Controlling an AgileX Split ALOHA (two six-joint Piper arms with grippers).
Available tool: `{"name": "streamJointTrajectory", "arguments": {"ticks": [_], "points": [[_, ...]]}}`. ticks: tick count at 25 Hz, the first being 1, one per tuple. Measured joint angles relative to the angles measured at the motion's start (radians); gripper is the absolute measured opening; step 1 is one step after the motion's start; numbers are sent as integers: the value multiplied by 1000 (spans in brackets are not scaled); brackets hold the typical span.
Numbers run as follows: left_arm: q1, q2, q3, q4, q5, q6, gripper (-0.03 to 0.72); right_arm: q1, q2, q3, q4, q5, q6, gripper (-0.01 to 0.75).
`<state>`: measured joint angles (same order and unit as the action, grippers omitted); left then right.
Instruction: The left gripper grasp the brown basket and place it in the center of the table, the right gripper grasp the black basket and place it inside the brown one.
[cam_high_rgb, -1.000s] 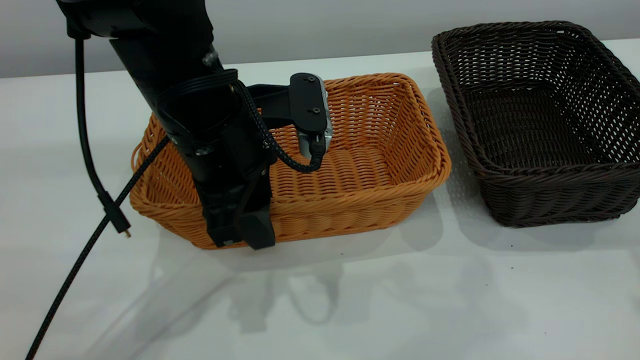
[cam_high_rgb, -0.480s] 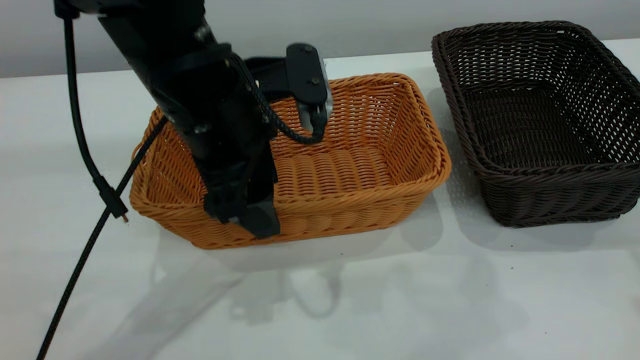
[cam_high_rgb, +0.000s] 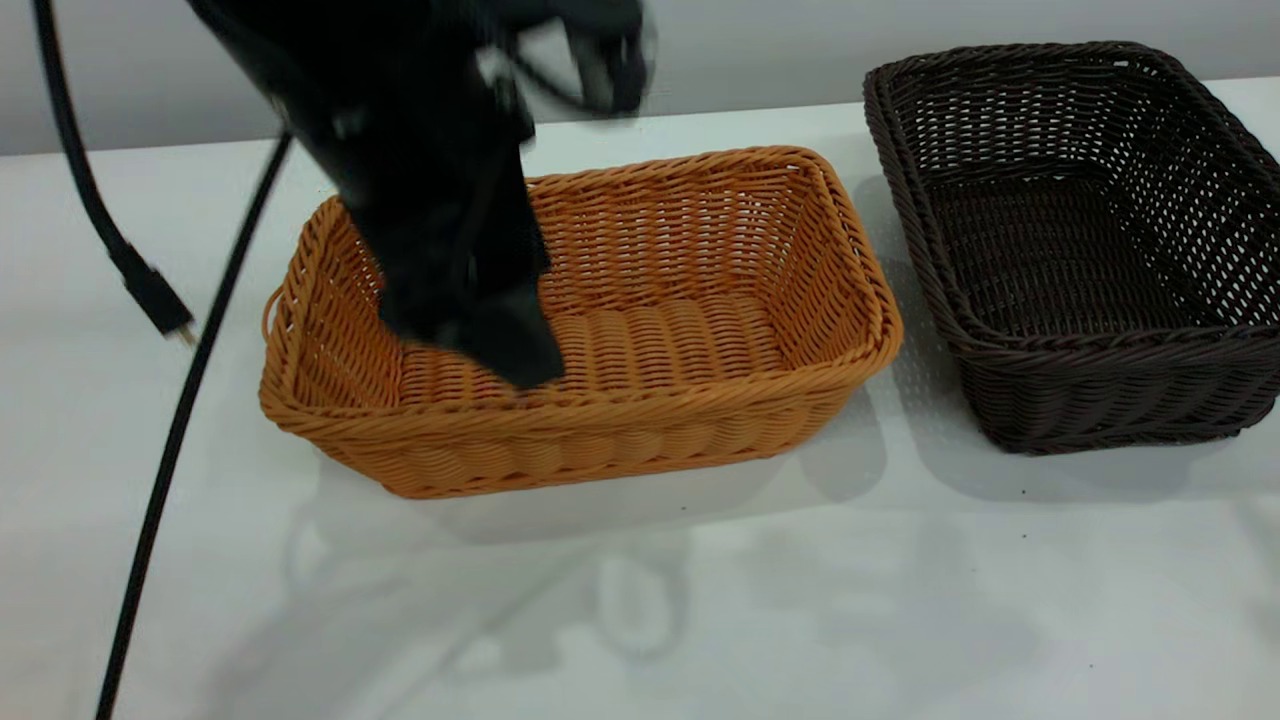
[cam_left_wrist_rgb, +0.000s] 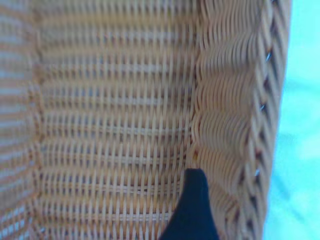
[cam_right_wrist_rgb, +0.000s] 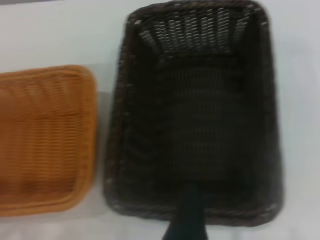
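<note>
The brown basket (cam_high_rgb: 680, 340) stands empty on the table (cam_high_rgb: 700, 600), left of centre. My left gripper (cam_high_rgb: 490, 350) hangs blurred just above the basket's near-left inside, open and holding nothing. In the left wrist view one black finger (cam_left_wrist_rgb: 192, 210) shows over the woven floor beside the basket's wall (cam_left_wrist_rgb: 225, 150). The black basket (cam_high_rgb: 1070, 250) sits at the right, close beside the brown one, also empty. My right gripper (cam_right_wrist_rgb: 225, 220) is outside the exterior view. In the right wrist view it hovers open above the black basket (cam_right_wrist_rgb: 200, 125), one finger (cam_right_wrist_rgb: 187, 215) over its rim.
A loose black cord with a plug (cam_high_rgb: 150, 290) and a braided cable (cam_high_rgb: 160, 480) dangle at the left of the brown basket (cam_right_wrist_rgb: 45, 140). Bare tabletop runs along the front. A grey wall (cam_high_rgb: 750, 50) stands behind the table.
My left gripper has let go of the brown basket's front wall and risen up and back over it. The basket stays put. The cables swung upward with the arm.
</note>
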<state>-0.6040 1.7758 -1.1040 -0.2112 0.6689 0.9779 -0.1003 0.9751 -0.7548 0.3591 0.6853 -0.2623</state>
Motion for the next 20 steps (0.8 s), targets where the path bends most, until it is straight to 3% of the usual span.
{"name": "streamJointTrajectory", "arguments": {"ticks": [3, 8, 13, 20], "points": [[-18, -94, 0, -4, 26, -73, 552, 0, 0, 9, 70, 11, 13, 581], [-18, -224, 0, -26, 19, -193, 552, 0, 14, 57, 256, -17, 183, 581], [-18, -268, -1, -29, -28, -194, 552, 0, 63, 141, 470, -90, 373, 569], [-18, -266, -1, -45, -28, -194, 552, 12, 174, 252, 649, -93, 527, 523]]}}
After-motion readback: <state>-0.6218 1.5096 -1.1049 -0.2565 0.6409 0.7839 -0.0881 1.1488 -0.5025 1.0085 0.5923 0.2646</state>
